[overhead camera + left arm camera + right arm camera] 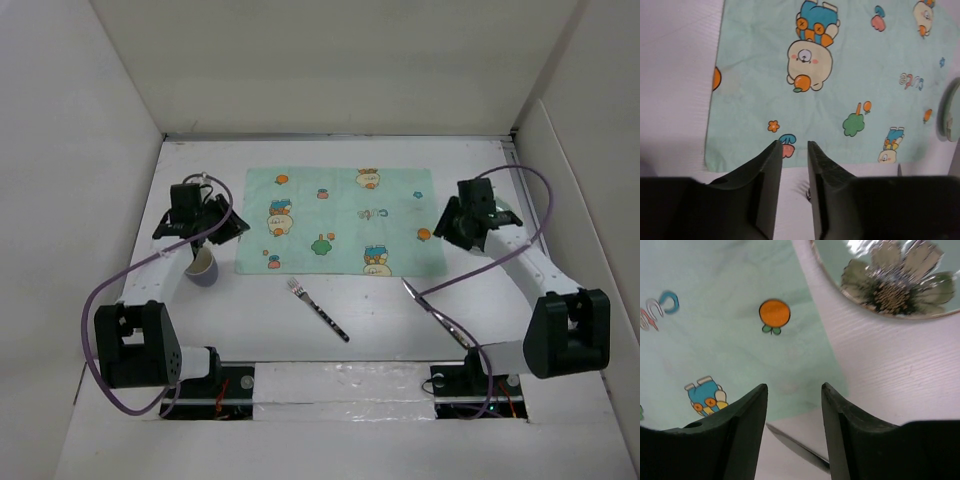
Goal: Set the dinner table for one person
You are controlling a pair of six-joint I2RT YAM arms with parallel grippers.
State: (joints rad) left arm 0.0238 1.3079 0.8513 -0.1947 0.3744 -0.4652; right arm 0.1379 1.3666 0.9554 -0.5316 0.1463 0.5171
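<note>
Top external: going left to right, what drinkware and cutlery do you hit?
Cup → fork → knife. The placemat overlaps fork and knife across the view, so it is left out.

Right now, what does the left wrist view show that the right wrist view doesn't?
Only the left wrist: what look like fork tines between its jaws, and the near-left corner of the placemat. Only the right wrist: the flower print on the plate and a knife tip between its jaws. Both: the mint placemat and the white dinner table; the left catches just a sliver of plate rim.
</note>
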